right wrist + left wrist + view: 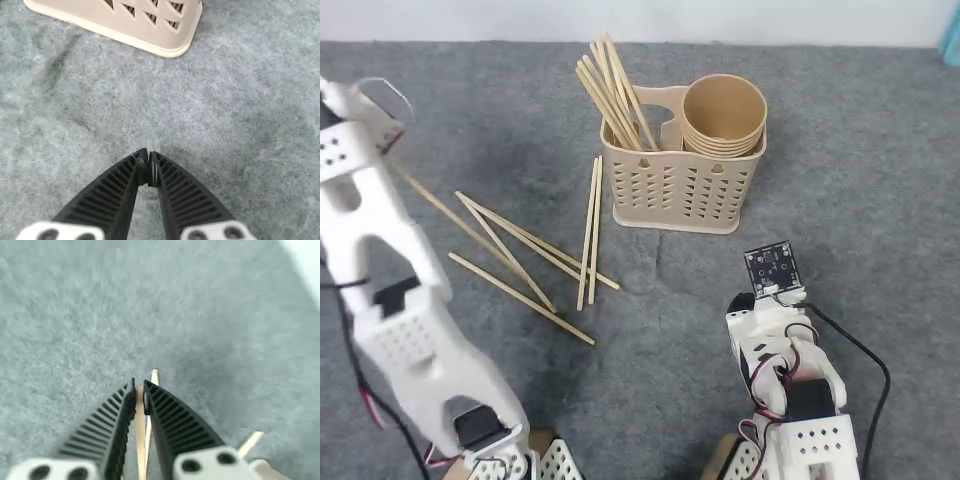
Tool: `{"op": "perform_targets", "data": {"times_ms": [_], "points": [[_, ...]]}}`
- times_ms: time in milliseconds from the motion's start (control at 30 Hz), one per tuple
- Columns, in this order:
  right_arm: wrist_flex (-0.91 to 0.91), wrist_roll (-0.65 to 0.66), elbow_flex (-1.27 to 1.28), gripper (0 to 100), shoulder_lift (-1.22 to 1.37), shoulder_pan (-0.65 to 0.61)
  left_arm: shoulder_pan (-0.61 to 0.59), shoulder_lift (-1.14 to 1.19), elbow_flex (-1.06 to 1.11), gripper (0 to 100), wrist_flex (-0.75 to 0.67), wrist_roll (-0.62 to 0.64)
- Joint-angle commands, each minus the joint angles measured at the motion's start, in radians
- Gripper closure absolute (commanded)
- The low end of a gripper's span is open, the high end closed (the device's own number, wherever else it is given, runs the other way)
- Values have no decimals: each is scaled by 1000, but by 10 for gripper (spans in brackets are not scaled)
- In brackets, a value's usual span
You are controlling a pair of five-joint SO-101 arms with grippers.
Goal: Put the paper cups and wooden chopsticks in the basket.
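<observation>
1. Paper cups [724, 115] are seen stacked one inside another in the right compartment of the basket [682, 190]; the basket is set upright near the far edge of the bench [880, 200], about midway along it.
2. A bundle of wooden chopsticks [615, 90] is stood in the basket's left compartment, leaning out toward the left edge.
3. Loose chopsticks [535, 260] are scattered flat on the bench left of the basket; two are laid side by side just beside the basket's left wall, the others are crossed over one another toward the left edge.
4. The left gripper [139, 385] is held well above the bench near the left edge; its jaws are clamped on a single chopstick [140, 440], whose tip is seen just past the fingertips.
5. The right gripper [148, 155] is found near the front edge, in front of the basket's right corner and apart from it; its jaws are pressed together with nothing between them.
</observation>
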Motion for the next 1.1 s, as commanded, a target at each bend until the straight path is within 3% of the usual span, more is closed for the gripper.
{"op": "perform_targets", "data": {"times_ms": [0,267,500,733,1067], "points": [[-1,-2,20,990,-10,12,25,-232,35,988,37,-37],[4,-2,20,990,-10,13,48,-465,180,988,21,-98],[7,-2,20,990,-12,13,52,-631,438,988,-64,-158],[7,-2,20,990,-12,13,117,-873,707,988,-322,-157],[5,-2,20,990,-10,13,342,-1011,705,988,-618,-163]]}}
